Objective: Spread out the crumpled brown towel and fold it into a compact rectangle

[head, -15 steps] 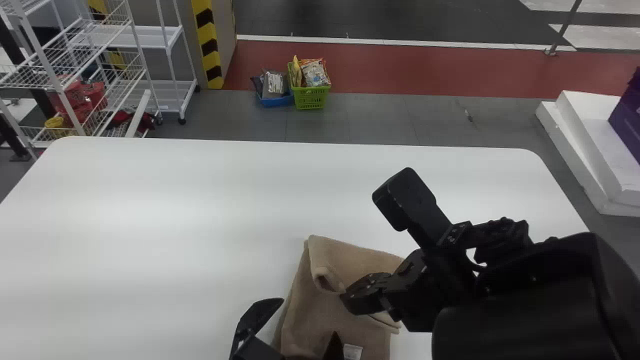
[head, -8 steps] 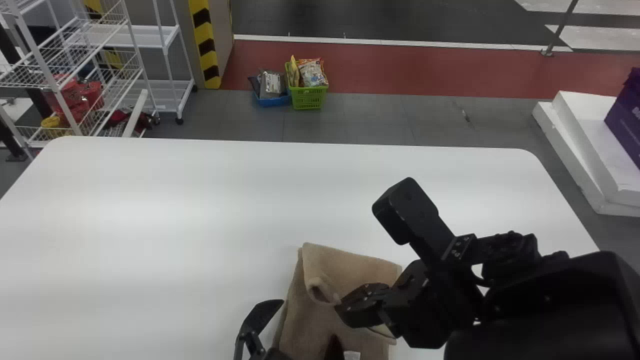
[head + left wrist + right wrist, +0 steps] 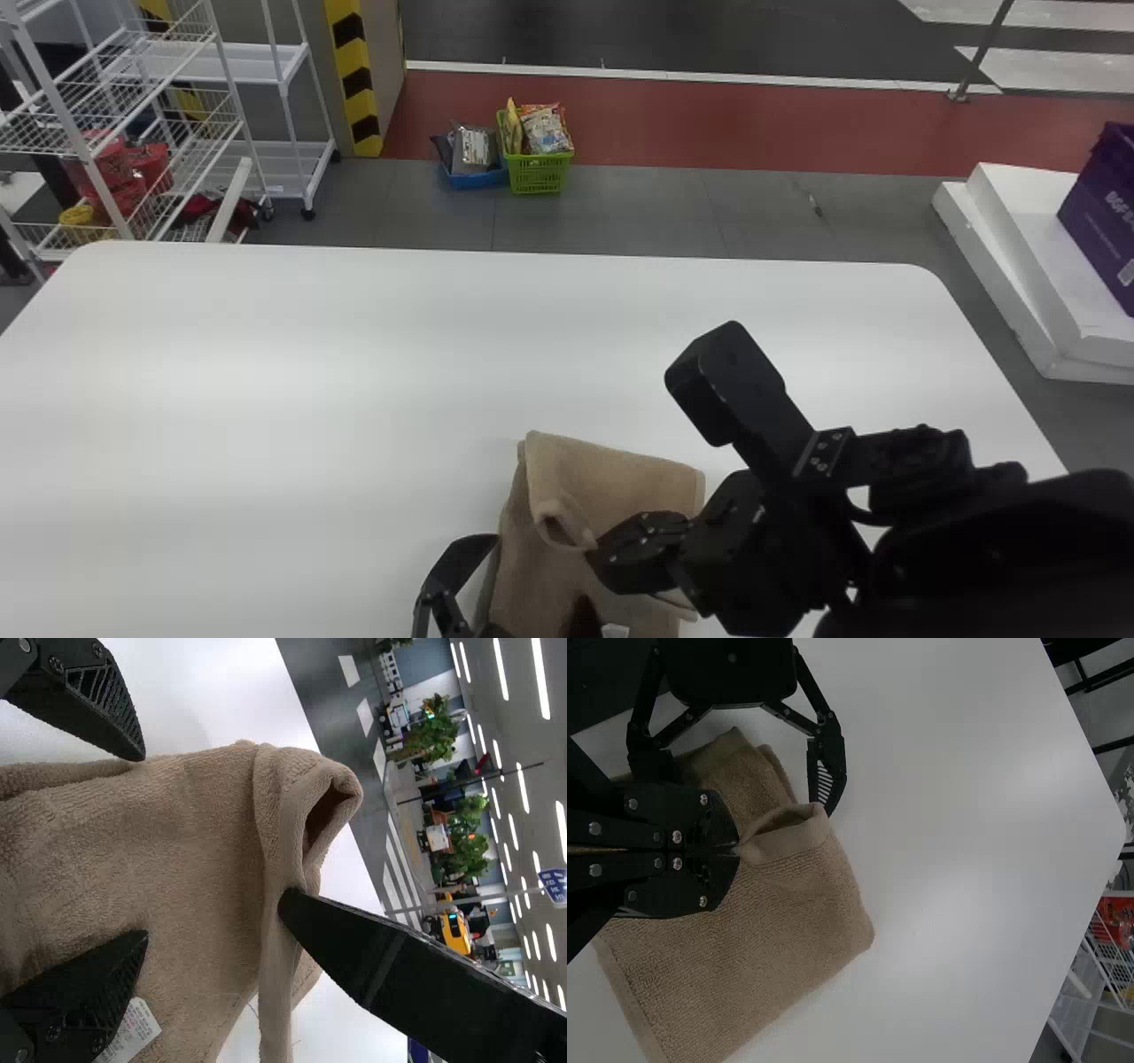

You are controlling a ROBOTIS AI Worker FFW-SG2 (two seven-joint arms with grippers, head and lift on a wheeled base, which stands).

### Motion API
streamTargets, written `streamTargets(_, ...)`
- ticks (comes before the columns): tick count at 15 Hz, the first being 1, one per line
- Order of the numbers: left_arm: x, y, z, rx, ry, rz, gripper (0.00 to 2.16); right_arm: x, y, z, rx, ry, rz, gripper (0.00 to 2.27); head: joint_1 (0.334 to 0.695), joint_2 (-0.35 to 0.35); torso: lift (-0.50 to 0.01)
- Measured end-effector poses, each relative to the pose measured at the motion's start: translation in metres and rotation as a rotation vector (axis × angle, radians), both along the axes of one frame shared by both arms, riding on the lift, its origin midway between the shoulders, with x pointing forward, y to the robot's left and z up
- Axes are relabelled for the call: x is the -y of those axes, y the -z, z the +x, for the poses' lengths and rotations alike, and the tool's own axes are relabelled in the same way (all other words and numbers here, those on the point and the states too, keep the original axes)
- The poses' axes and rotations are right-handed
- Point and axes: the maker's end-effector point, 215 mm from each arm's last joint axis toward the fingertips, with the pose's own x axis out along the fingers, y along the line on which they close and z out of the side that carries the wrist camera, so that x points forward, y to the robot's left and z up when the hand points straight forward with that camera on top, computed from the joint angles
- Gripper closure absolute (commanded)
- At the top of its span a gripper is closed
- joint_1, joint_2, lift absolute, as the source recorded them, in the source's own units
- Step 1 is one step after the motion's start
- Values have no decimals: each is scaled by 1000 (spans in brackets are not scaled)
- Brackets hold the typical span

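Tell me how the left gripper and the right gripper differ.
The left gripper is open, its fingers spread; the right gripper is shut on an edge of the towel. The left gripper is at the towel's near part, the right gripper farther out, at the fold. Both are black.

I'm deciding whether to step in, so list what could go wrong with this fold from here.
The right pincer is shut on the towel by just a bit of its curled edge, which might slip out under a pull.
The left pincer stands open across the towel; closing there could bunch the layers.
Both work near each other, so they might bump.
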Motion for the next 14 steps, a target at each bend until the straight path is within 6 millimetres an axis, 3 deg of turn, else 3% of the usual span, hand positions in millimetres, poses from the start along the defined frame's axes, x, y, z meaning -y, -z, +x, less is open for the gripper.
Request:
streamTargets(7, -1, -1, 2, 1, -1, 4, 83, 0, 14, -31, -28, -38, -26, 1268, 695, -63, -127)
streamTargets(14, -1, -1, 2, 1, -2, 5, 83, -10, 20, -39, -38, -64, -36, 1268, 695, -45, -127)
